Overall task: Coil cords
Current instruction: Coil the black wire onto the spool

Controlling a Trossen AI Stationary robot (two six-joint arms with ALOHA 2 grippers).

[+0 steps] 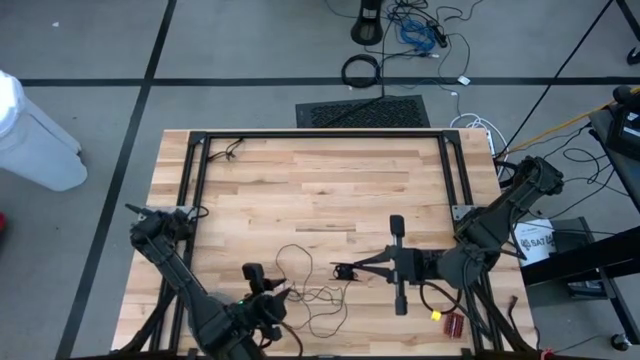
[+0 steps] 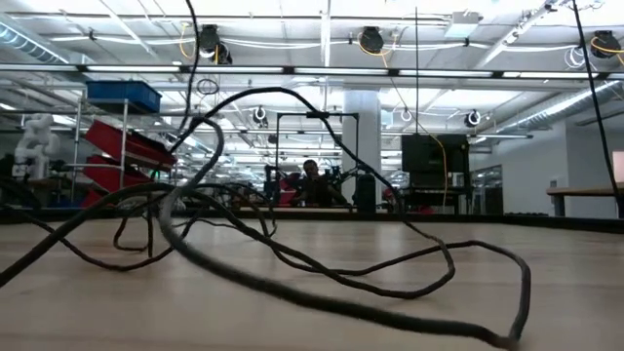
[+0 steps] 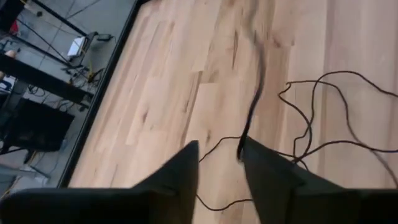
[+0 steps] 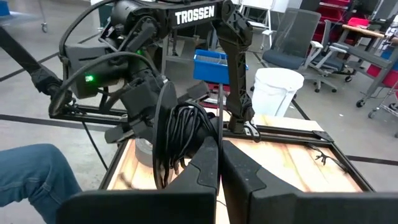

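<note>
The cords are one thin dark wire (image 1: 312,296) that lies in loose loops on the wooden table between my two grippers. The low view shows its loops (image 2: 292,261) arching up off the wood. Part of it is gathered into a dark coil (image 4: 181,134) at my right gripper (image 1: 346,270), which is shut and points toward the table's left. My left gripper (image 3: 217,148) stands open over the table near its front edge, slanting down. One strand (image 3: 254,93) runs up from its fingertips. My left gripper has a strand of the wire ending at the inner edge of one fingertip (image 3: 241,149); whether it touches the finger I cannot tell. My right gripper (image 4: 216,142) is shut on the thin rim of the spool that holds the coiled part of the wire, coming level from the table's right. The coil's loops (image 4: 174,146) hang beside and below the fingertips, clear of the table. The fingers hide the place of contact.
A black frame rail (image 1: 320,134) runs around the table's far and side edges. Small red (image 1: 452,324) and yellow (image 1: 436,314) items lie under my right arm. Beyond the table stand a white bucket (image 4: 277,92) and a person's knee in jeans (image 4: 34,177).
</note>
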